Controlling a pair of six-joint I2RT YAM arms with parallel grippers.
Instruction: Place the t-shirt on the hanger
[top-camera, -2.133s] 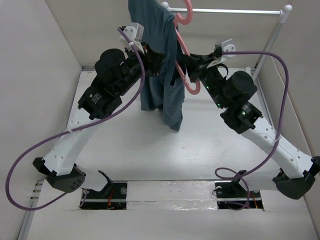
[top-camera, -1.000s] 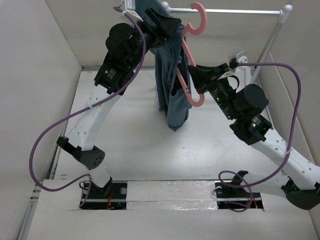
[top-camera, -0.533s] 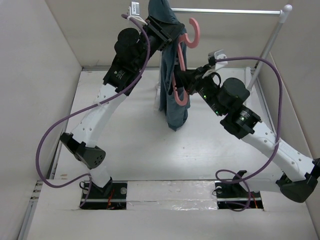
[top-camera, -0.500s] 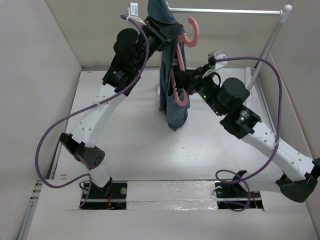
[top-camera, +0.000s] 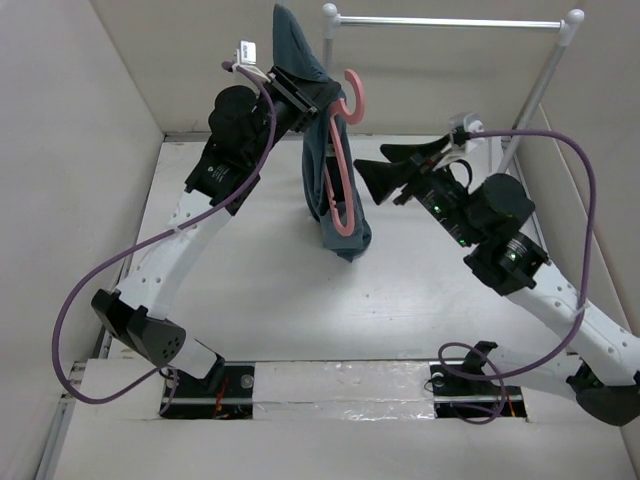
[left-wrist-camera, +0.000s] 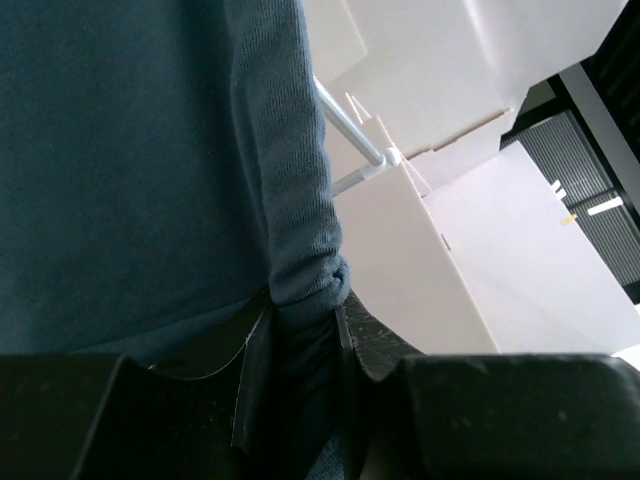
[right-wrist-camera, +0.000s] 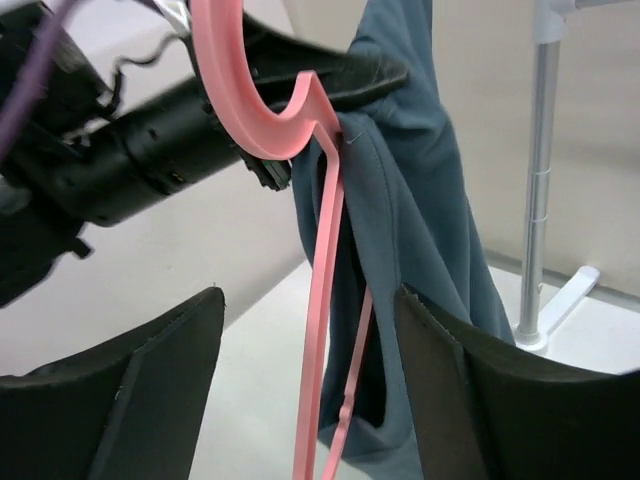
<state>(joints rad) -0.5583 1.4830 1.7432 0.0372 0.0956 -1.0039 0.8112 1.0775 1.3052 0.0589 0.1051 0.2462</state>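
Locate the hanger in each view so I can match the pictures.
Top external: hanger at upper centre, hanging against the t-shirt.
Left wrist: not in view; the t-shirt fills the left side.
Right wrist: hanger centre-left, hook at the top.
Shared landmark: the t-shirt, seen in all three.

One t-shirt (top-camera: 318, 190), one hanger (top-camera: 357, 98), seemingly one rack (top-camera: 450, 22), two hands (top-camera: 303, 95) (top-camera: 372, 166).

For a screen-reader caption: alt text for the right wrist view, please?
The pink hanger hangs against the teal t-shirt, whose top the left gripper pinches. The right gripper is open, flanking the hanger without touching; a rack pole stands behind.
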